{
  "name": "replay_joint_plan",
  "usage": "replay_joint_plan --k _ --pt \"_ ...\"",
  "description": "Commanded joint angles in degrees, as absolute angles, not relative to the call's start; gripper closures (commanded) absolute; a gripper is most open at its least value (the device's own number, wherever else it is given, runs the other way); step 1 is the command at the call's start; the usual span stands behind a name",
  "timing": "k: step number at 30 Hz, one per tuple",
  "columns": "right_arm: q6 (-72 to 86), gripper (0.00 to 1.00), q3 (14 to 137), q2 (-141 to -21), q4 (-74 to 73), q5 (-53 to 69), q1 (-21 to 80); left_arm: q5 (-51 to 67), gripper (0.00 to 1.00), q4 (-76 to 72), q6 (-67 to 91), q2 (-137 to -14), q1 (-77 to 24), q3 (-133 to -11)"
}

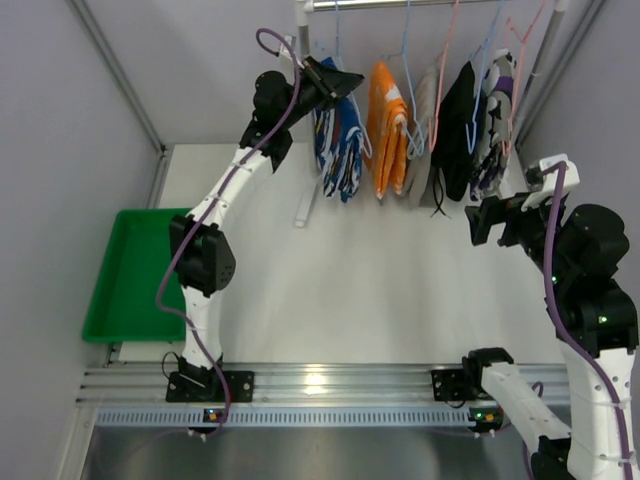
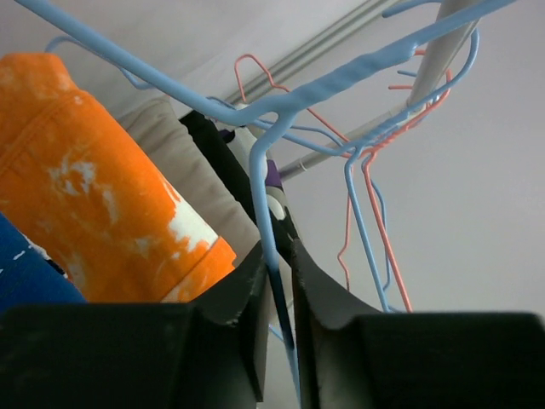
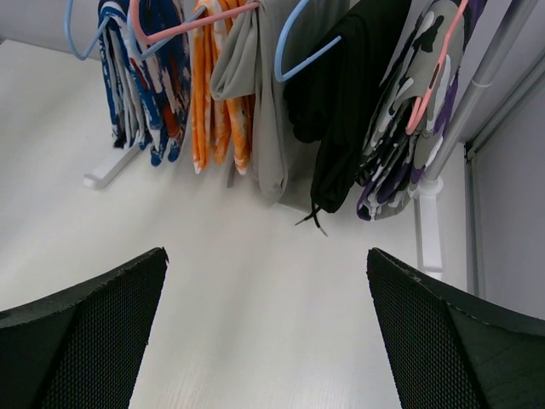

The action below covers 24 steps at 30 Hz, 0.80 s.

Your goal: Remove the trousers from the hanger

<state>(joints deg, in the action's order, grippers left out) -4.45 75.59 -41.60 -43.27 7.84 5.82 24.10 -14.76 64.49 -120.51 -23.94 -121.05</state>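
Trousers hang on wire hangers from a rail [image 1: 430, 4] at the back: a blue patterned pair [image 1: 338, 150] on the left, an orange pair [image 1: 388, 140], then a grey pair [image 1: 425, 130]. My left gripper [image 1: 340, 82] is up at the top of the blue pair. In the left wrist view its jaws [image 2: 279, 256] have closed on the thin blue hanger [image 2: 264, 196] wire, with the orange pair [image 2: 85, 187] to the left. My right gripper [image 1: 480, 222] hovers open to the right, below the rail, holding nothing; its view shows the blue pair [image 3: 145, 85] and orange pair [image 3: 213, 94] ahead.
A black garment [image 1: 458, 130] and a camouflage one [image 1: 495, 130] hang further right on pink and blue hangers. A green tray [image 1: 130, 280] lies at the table's left edge. The rack's white feet [image 3: 106, 170] rest on the table under the clothes.
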Motion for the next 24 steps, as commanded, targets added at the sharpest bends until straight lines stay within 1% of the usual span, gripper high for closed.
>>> replay_joint_plan --k 1,2,4,7,9,10,14,20,24 --pt "-4.31 0.01 75.23 -41.4 -42.89 8.53 5.01 27.77 0.84 -18.89 66.62 -119.97 -24.52 -123.4" --pt "-4.31 0.01 75.32 -41.48 -42.98 8.61 5.01 28.12 0.93 -19.16 66.97 -120.06 -24.61 -123.4" --pt "-4.31 0.01 75.41 -41.75 -42.89 8.53 5.01 28.39 1.0 -20.39 68.02 -120.06 -24.52 -123.4" --pt "-4.13 0.01 75.85 -42.1 -42.89 8.88 5.01 28.56 1.0 -22.58 67.86 -119.97 -24.43 -124.97" --pt "-4.13 0.01 76.02 -42.1 -42.98 9.05 5.01 29.18 1.0 -22.5 65.32 -120.41 -24.52 -128.47" --pt "-4.13 0.0 76.11 -42.19 -43.07 9.05 5.01 28.74 1.0 -20.85 62.52 -120.93 -24.52 -132.5" --pt "-4.04 0.0 76.11 -42.19 -43.07 9.31 5.01 27.07 1.0 -19.95 59.33 -120.32 -24.35 -136.58" --pt "-3.43 0.0 76.99 -42.36 -42.63 11.24 5.01 28.83 1.0 -19.51 60.03 -116.81 -24.43 -134.04" --pt "-2.55 0.0 78.39 -42.19 -41.58 13.53 5.01 31.11 1.0 -19.69 61.17 -111.98 -24.7 -126.94"
